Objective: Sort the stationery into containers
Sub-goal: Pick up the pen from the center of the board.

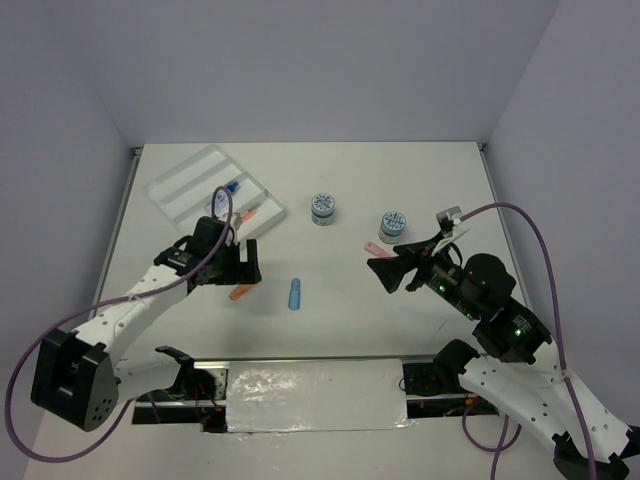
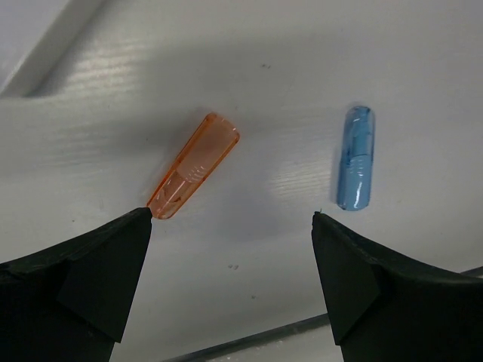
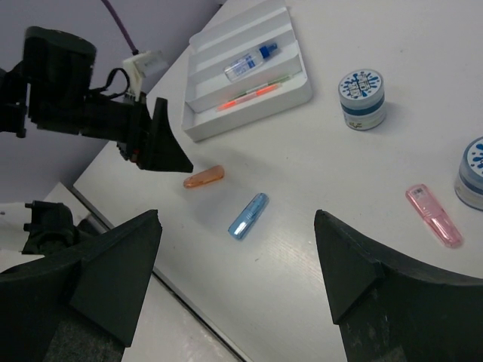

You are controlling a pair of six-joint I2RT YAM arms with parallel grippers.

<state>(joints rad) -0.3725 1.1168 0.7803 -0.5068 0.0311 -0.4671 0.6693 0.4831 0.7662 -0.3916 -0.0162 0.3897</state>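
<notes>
The left gripper [image 2: 230, 215] is hovering low over the table [image 1: 340, 320], jaws spread wide and gripping nothing. The step in hand is judged to be picking up the orange cap [image 2: 195, 166]. It is lying flat and skewed to the jaws, with its near end just beside one fingertip. The blue cap [image 2: 355, 158] is lying apart, near the other fingertip.

For a sound grasp:
- The gripper should be centring on the orange cap.
- The wrist should be turning so the fingers close across the narrow width.
- The blue cap should be staying outside the jaws.

The right gripper [image 3: 235, 215] is hanging open and empty. The tray [image 1: 185, 180] is waiting at the far left, already holding a bottle [image 1: 230, 188] and pens [image 1: 250, 213].
</notes>
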